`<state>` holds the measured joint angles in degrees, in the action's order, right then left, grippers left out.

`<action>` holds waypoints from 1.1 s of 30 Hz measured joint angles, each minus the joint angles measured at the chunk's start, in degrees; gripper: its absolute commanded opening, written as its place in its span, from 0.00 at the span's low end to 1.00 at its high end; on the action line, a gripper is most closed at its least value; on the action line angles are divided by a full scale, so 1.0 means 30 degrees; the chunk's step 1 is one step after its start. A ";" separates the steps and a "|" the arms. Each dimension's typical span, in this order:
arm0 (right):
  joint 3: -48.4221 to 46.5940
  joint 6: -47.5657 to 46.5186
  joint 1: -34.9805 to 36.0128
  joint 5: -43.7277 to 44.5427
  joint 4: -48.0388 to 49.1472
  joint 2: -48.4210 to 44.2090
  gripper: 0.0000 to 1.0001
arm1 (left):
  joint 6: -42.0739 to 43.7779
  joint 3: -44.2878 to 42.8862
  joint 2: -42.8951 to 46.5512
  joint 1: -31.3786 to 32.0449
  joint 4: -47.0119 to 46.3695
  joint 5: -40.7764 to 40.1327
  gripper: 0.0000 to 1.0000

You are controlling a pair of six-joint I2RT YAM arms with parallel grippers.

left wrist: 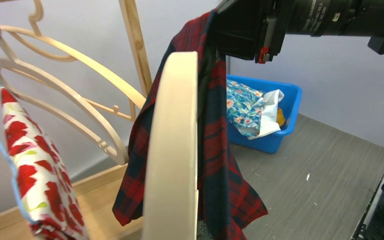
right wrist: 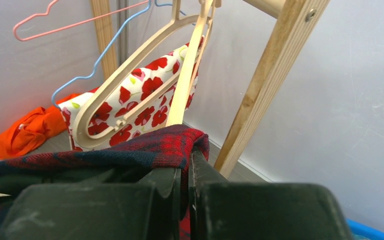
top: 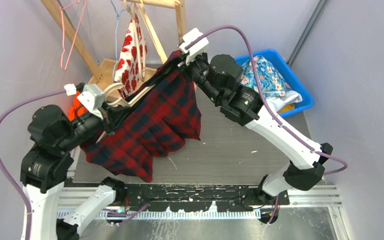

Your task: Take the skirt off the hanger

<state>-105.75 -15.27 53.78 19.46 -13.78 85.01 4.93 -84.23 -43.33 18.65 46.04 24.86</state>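
1. One corner of the plaid skirt (top: 150, 125) is pinched in the right gripper (right wrist: 186, 167), jaws clenched on a fold of its top edge. The cloth hangs in the air between the two arms, hem drooping toward the desk (top: 240, 150).
2. Wooden hanger (left wrist: 172, 150) runs along the skirt's upper edge with the cloth draped against it. Whether any part is still caught on it, cannot tell.
3. Left gripper (top: 105, 116): jaws closed, by the look on the hanger's middle; its fingers do not show in its own wrist view.
4. Judgement: roughly midway. Hanger and skirt are clear of the wooden rack (right wrist: 275, 75) but not yet parted. Pulling them apart remains.
5. Nearby: poppy-print garment (top: 132, 55) on the rack; blue bin (top: 300, 95) of clothes beyond the right arm.
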 measured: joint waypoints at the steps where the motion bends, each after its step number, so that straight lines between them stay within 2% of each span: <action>1: 0.0102 -0.0036 0.0058 -0.0029 0.0109 0.0000 0.01 | 0.0029 -0.0153 0.0160 -0.0007 0.0168 -0.0160 0.00; 13: 0.0219 -0.0073 0.0299 -0.1129 0.0918 0.0889 0.01 | 0.1013 -0.1800 0.1647 -0.0007 0.2681 -0.1800 0.00; 21: -0.0393 -0.0087 0.0153 -0.1355 0.0532 0.1326 0.01 | 0.1035 -0.1406 0.1537 0.0000 0.2455 -0.2120 0.00; 26: -0.1217 -0.0080 -0.0415 -0.1078 -0.0233 0.1326 0.01 | 0.1246 -0.0444 0.0423 0.0051 0.0721 -0.2076 0.00; 33: -0.1581 -0.0299 -0.0976 -0.0066 -0.0743 0.1319 0.01 | 0.2055 0.0707 -0.2164 0.0160 -0.0087 -0.2069 0.00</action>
<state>-110.50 -16.16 50.85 19.27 -16.01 88.97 11.09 -82.11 -49.82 19.14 45.78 18.65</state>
